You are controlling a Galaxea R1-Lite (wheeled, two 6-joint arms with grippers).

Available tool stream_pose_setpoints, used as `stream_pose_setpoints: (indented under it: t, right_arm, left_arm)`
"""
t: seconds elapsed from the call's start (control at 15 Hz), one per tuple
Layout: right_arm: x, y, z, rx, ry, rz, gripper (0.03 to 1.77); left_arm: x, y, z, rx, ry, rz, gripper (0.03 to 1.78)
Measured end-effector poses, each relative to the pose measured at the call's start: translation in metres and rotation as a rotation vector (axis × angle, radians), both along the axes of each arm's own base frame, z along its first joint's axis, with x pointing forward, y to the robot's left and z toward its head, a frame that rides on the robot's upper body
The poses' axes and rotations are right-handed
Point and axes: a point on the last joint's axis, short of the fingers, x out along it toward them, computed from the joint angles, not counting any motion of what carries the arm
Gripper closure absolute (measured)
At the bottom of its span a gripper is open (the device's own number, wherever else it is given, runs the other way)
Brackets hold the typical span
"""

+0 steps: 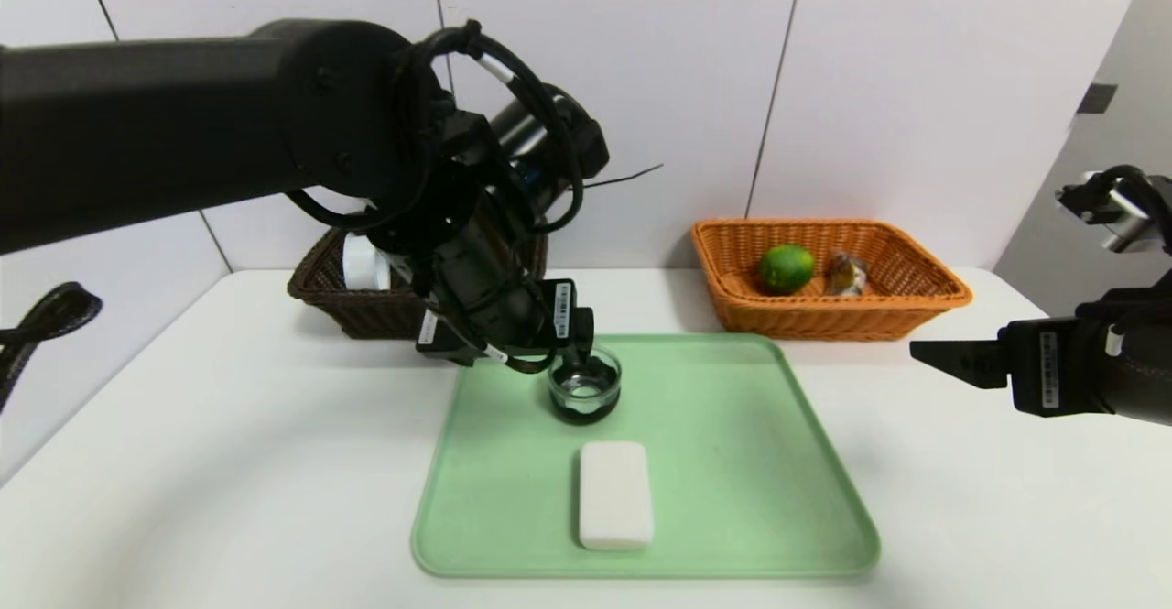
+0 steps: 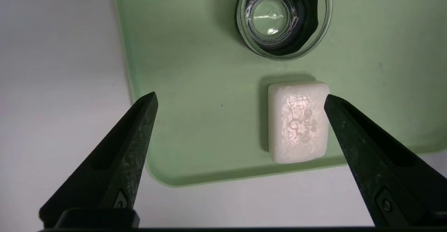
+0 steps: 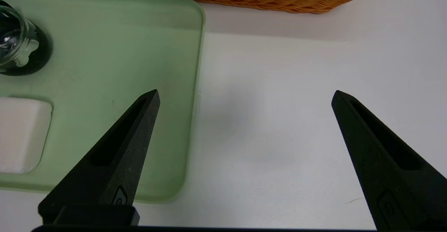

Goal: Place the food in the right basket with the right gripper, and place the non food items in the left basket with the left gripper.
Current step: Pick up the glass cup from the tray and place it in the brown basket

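On a white table (image 1: 229,462), a pale green tray (image 1: 751,462) with two things left on it: a small clear glass cup (image 1: 585,387) with black inside, toward the far edge, and a white soap-like bar (image 1: 615,495) lying flat nearer the front, apart from the cup. Above the tray's far left part, the left gripper (image 2: 241,101), tilted downward, jaws spread wide and holding nothing; in the left wrist view, the bar just inside one fingertip, the cup beyond it. In the head view, one black fingertip (image 1: 582,334) right over the cup's rim; touching or not, impossible to say. Behind the arm, at the back left, the dark brown basket (image 1: 357,311), a white ring-shaped roll (image 1: 364,264) showing inside it, mostly hidden by the arm. At the back right, the orange wicker basket (image 1: 902,302), with a green lime (image 1: 786,268) and a clear-wrapped stick of sweets (image 1: 848,275) lying side by side within. Off to the right of the tray, over bare table, the right gripper (image 3: 244,97), jaws likewise wide apart and empty, well clear of every item.
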Motion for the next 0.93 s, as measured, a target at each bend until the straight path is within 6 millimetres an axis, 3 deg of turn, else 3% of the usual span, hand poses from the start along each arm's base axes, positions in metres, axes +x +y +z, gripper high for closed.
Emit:
stream_pose_setpoints:
  t: [0.47, 0.93]
  right_arm:
    - [0.0, 0.0, -0.004, 0.02, 0.014, -0.016, 0.1]
    - [-0.002, -0.001, -0.009, 0.02, 0.026, -0.018, 0.1]
  left_arm:
    - [0.045, -0.003, -0.038, 0.055, -0.007, -0.009, 0.12]
    - [0.059, -0.011, -0.063, 0.078, 0.02, -0.007, 0.12]
